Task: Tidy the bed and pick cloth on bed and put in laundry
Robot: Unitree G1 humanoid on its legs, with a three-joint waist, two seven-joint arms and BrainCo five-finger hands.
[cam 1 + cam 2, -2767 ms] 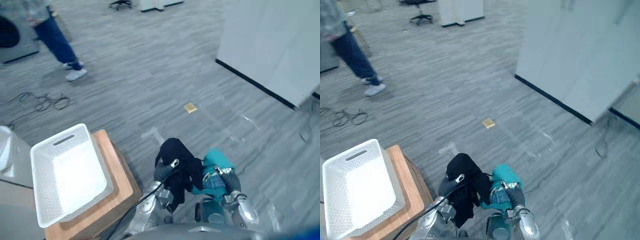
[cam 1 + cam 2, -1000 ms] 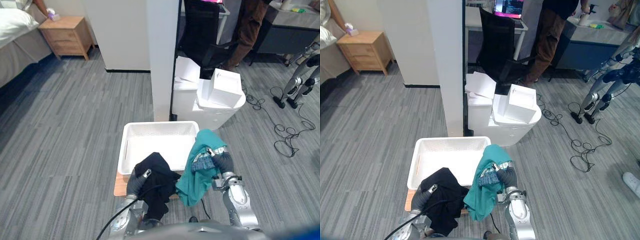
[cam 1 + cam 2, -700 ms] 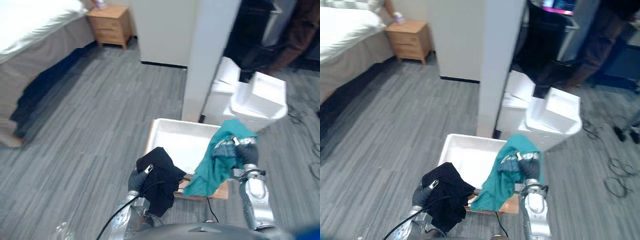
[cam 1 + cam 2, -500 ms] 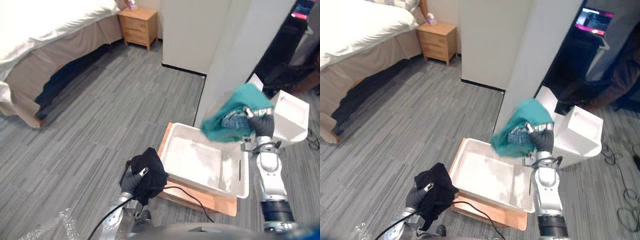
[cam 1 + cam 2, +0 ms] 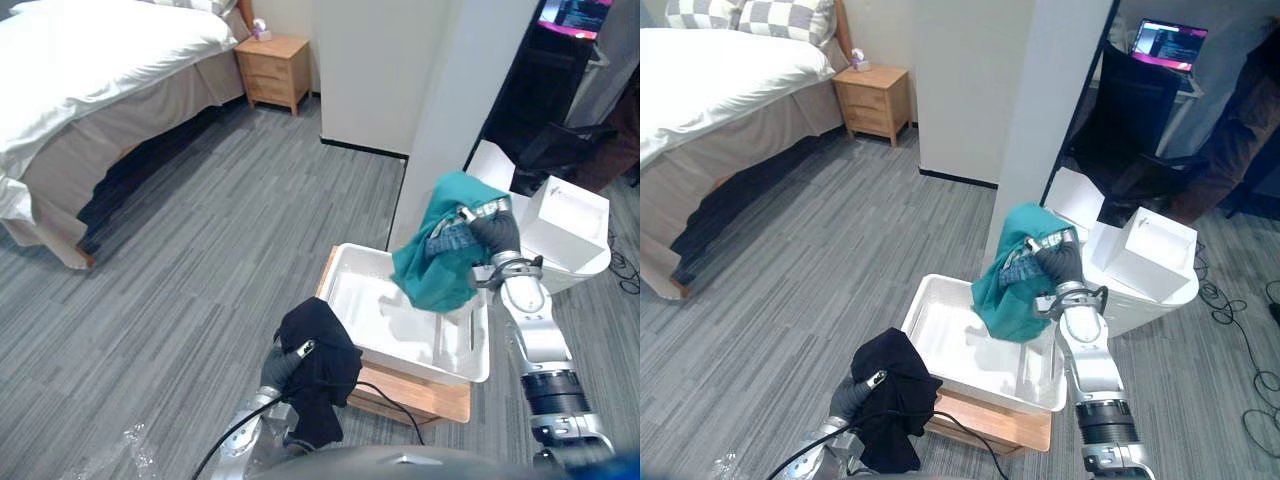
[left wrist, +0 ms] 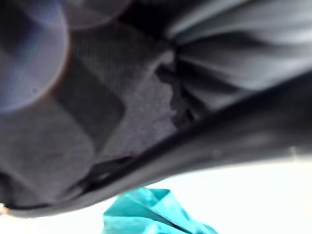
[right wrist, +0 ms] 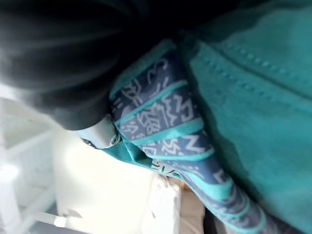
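Note:
A white laundry basket (image 5: 344, 262) sits on a low wooden stand (image 5: 432, 401) in front of me. My right hand (image 5: 492, 232) is shut on a teal cloth (image 5: 438, 262) with a blue patterned band (image 7: 165, 117). The cloth hangs over the basket's far right part, its lower edge well above the basket floor. My left hand (image 5: 274, 366) is low at the near left of the basket, outside it, shut on a black cloth (image 5: 322, 368) draped over it. The left wrist view has the black cloth (image 6: 97, 122) up close and a bit of the teal cloth (image 6: 151, 219) beyond.
A bed (image 5: 90, 70) with white covers stands at the far left, a wooden nightstand (image 5: 275, 66) beside it. A white pillar (image 5: 455, 100) rises just behind the basket. White boxes (image 5: 570, 215) are stacked to its right. Grey carpet lies open to the left.
The camera has swung, shifting the whole scene. My right hand has lifted the teal cloth so it now hangs down over the basket. The left hand still holds the black cloth.

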